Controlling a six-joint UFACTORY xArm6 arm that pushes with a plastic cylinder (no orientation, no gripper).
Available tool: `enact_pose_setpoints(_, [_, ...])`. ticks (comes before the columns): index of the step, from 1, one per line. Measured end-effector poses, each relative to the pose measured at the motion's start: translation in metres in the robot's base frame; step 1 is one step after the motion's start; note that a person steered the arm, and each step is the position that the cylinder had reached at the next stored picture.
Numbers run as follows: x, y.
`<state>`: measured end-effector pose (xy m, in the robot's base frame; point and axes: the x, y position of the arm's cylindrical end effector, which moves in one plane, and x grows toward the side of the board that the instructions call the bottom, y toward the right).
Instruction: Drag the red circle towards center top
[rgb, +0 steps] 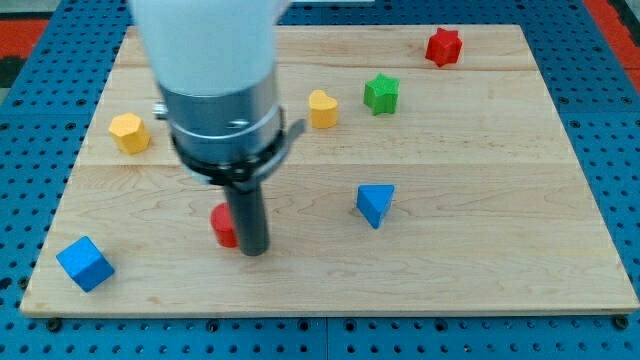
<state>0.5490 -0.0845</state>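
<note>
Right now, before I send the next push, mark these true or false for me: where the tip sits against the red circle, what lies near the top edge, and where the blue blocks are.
1. My tip is right beside the red circle, on its right side in the view. True.
2. The red circle already lies at the view's top centre. False: it sits left of centre in the lower half of the board.
3. A red star lies near the view's top right. True.
4. The blue cube sits at the view's top left. False: it is at the bottom left.
5. The green star touches the blue triangle. False: they are well apart.
</note>
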Motion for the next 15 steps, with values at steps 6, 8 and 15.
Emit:
enact_pose_setpoints(6, [-0.125,-0.092])
enact_pose_setpoints(8, [-0.204,-0.069])
enact_pose_setpoints(15, [-0.301,-0.009])
